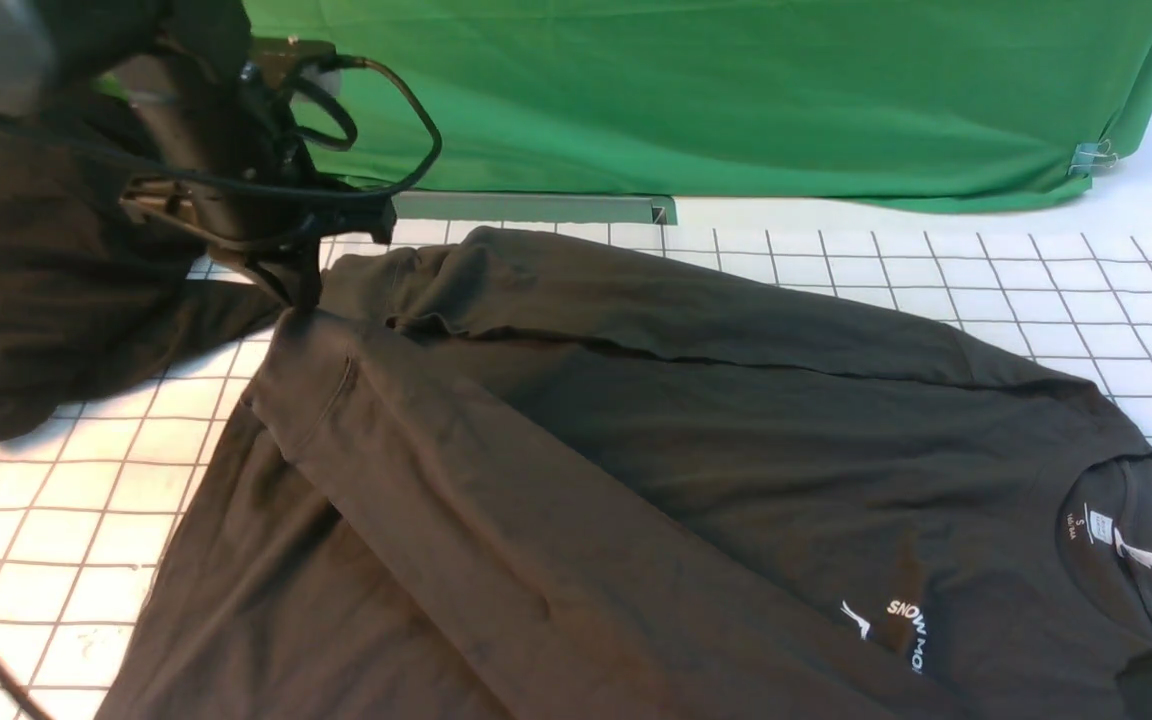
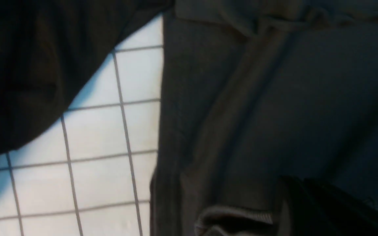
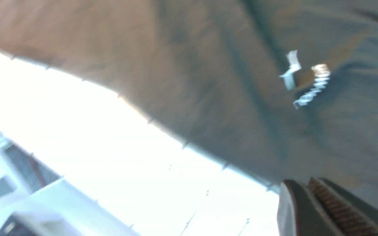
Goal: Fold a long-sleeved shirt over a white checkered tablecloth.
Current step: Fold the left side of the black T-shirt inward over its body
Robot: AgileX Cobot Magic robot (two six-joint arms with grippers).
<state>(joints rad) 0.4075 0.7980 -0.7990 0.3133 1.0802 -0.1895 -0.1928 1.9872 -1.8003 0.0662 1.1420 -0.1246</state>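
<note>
Left hand is up around 10 o'clock on the table, pinched fully closed on the end of one sleeve of the long-sleeved shirt. You can see the ribbed cuff right next to its finger in the left wrist view. The shirt lies across the white checkered tablecloth, running from that hand down toward 4 o'clock. Its collar and white label are at 4 o'clock, with the SNOW print just below at 5. Right hand sits at the shirt's edge. Its jaws look close together, but the view is blurry and I can't tell if it has any cloth. Another dark garment is bunched at 9 o'clock, and a green backdrop hangs at 12.
</note>
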